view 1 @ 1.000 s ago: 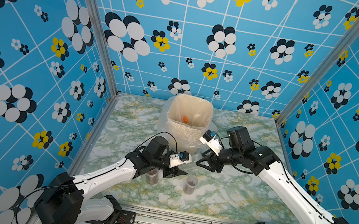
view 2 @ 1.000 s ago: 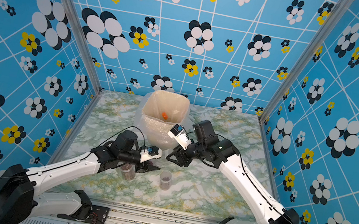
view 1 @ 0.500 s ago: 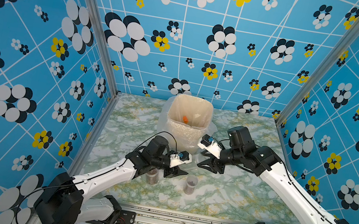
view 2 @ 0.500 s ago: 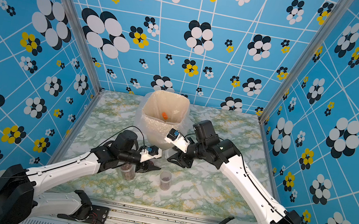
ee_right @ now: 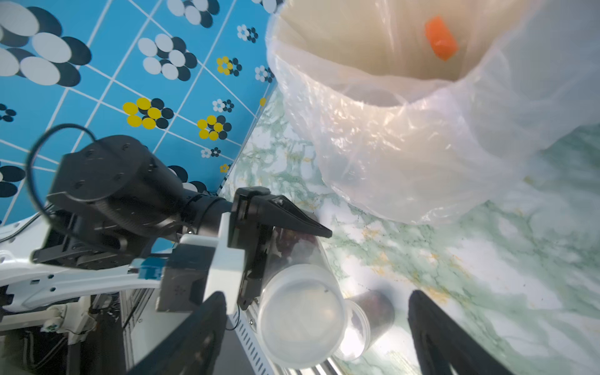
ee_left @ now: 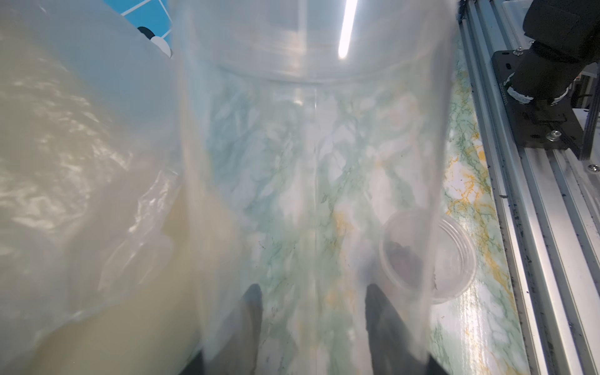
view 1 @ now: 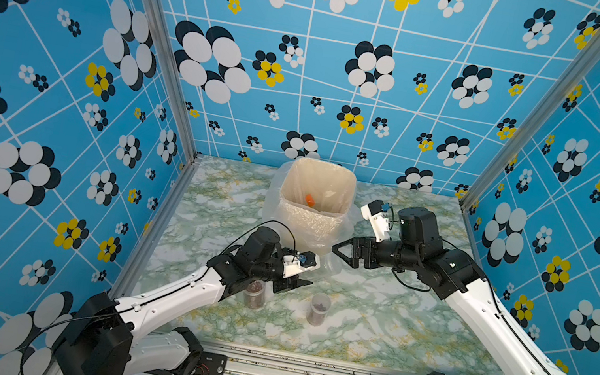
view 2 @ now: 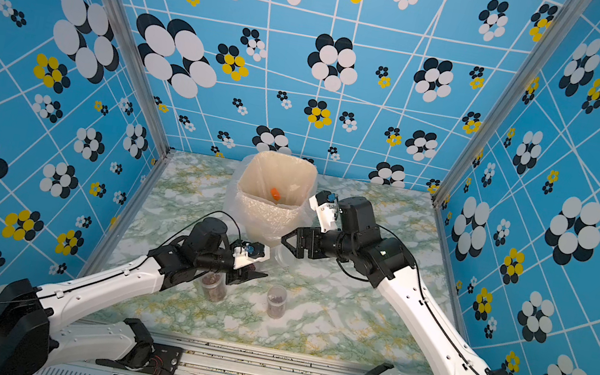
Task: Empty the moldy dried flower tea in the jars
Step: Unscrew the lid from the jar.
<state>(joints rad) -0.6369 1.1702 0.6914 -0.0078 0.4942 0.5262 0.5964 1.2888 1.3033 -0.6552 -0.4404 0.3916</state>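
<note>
The moldy dried flower tea looks loose and light, so it should pour freely. Its held jar seems stiff, slick and light, best taken round the body, and its lid by the rim. The jar lies sideways just in front of the bin, clamped in the left gripper. The right gripper faces the lid with jaws apart, touching nothing. A second jar and a third jar stand on the counter, farther from the bin. Only the right wrist view shows the lid still on; in both top views the held jar nearly vanishes.
</note>
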